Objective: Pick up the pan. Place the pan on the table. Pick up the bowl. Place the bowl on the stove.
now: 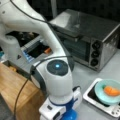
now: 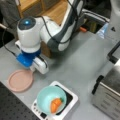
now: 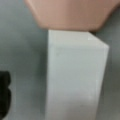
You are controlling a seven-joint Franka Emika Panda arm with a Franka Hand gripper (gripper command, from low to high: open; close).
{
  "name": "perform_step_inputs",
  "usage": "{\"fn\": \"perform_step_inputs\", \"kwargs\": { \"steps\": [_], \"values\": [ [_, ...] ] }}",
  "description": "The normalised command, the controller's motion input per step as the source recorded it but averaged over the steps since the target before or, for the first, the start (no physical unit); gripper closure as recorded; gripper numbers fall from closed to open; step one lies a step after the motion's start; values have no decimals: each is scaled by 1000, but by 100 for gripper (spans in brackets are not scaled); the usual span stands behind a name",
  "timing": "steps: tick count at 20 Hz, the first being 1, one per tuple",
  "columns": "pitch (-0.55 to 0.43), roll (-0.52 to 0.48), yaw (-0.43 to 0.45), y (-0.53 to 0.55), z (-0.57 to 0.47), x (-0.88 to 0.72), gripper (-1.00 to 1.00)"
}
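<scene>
The pinkish-brown pan (image 2: 20,80) lies flat on the grey table (image 2: 80,67) at a front view's lower left. My gripper (image 2: 33,71) hangs right over its short white handle (image 3: 75,75). In the wrist view the handle fills the middle with the pan (image 3: 72,12) above it, and one black finger (image 3: 5,97) stands well off to the handle's left, so the jaws are open. The teal bowl (image 2: 47,96) (image 1: 101,93) with an orange food piece (image 2: 55,104) sits on the white stove (image 2: 71,97) (image 1: 87,96).
A steel toaster oven (image 1: 87,37) (image 2: 107,92) stands behind and beside the stove. A light wooden block (image 1: 15,85) (image 2: 55,10) lies by the arm's base. My own arm (image 1: 57,72) blocks much of a front view.
</scene>
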Motion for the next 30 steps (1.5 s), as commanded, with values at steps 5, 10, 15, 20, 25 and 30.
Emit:
{"fn": "perform_step_inputs", "kwargs": {
  "steps": [5, 10, 15, 20, 25, 30],
  "values": [
    [-163, -12, 109, -18, -62, -297, -100],
    [-139, -11, 96, -15, -44, -326, -100],
    [-101, -5, 78, 4, 7, -300, -100],
    [-28, 13, 50, 23, 133, -222, -100],
    [51, 14, 22, 64, 215, -161, -100],
    [112, 22, 12, 81, 209, -117, -100]
  ]
}}
